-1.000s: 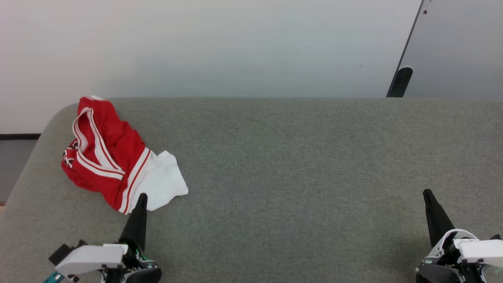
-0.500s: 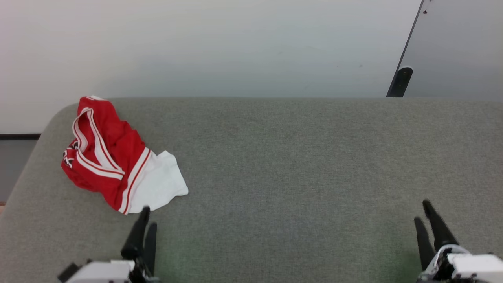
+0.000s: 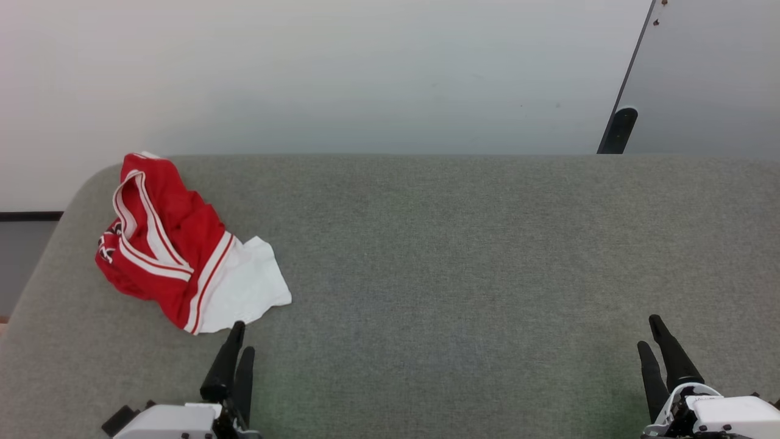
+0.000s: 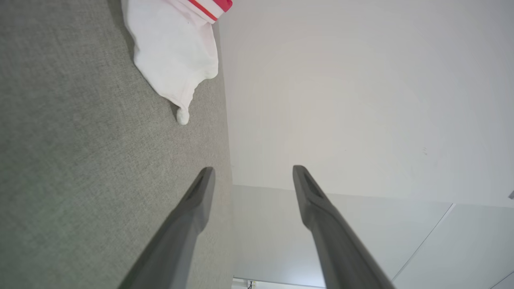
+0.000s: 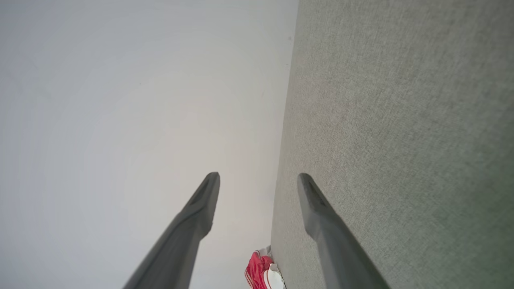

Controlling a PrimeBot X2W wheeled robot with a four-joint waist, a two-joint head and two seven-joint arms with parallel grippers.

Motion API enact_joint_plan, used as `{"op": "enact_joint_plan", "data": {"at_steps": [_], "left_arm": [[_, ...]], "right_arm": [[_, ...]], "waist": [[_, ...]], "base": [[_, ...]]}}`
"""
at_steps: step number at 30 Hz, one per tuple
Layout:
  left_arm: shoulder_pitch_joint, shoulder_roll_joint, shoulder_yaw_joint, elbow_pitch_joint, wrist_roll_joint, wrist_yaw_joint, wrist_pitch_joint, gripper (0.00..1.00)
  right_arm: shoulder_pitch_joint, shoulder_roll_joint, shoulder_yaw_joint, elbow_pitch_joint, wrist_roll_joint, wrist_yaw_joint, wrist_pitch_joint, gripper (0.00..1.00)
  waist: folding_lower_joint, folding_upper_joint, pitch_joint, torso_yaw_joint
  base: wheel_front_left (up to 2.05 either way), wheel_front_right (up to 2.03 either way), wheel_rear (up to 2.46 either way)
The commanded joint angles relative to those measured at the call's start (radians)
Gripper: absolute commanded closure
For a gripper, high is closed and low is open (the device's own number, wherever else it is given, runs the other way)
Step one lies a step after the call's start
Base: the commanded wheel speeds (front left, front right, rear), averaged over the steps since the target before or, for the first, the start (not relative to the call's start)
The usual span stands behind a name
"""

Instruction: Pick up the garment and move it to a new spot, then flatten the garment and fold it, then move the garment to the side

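The garment (image 3: 177,244) lies crumpled at the far left of the grey padded table (image 3: 457,256), red with striped trim and a white sleeve spread toward me. My left gripper (image 3: 241,336) hovers just short of that sleeve's near edge, jaws open and empty. The left wrist view shows the white sleeve (image 4: 172,52) ahead of the open left gripper (image 4: 252,173). My right gripper (image 3: 649,332) is open and empty at the near right, far from the garment. In the right wrist view the garment (image 5: 263,273) appears small and distant between the fingers of the right gripper (image 5: 259,180).
A pale wall rises behind the table. A grey panel with a dark post (image 3: 618,128) stands at the back right. The table's left corner is rounded, with floor beyond it (image 3: 24,250).
Both grippers have opened from shut. Both have drawn back toward the near edge, and the left fingertips no longer overlap the white sleeve. The garment has not moved.
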Motion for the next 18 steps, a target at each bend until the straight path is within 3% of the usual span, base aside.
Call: {"op": "enact_joint_plan", "data": {"at_steps": [1, 18], "left_arm": [[-0.036, 0.006, -0.009, -0.02, 0.009, 0.002, -0.008, 0.0], [-0.077, 0.03, -0.062, -0.029, 0.07, 0.01, -0.057, 0.0]], "right_arm": [[-0.036, -0.008, 0.005, -0.016, -0.02, 0.001, -0.005, 0.0], [-0.076, -0.028, 0.031, -0.025, -0.106, 0.001, -0.032, 0.0]], "waist": [[0.0, 0.0, -0.001, 0.0], [0.0, 0.0, -0.011, -0.003]], "base": [[0.0, 0.0, 0.0], [0.0, 0.0, 0.0]]}}
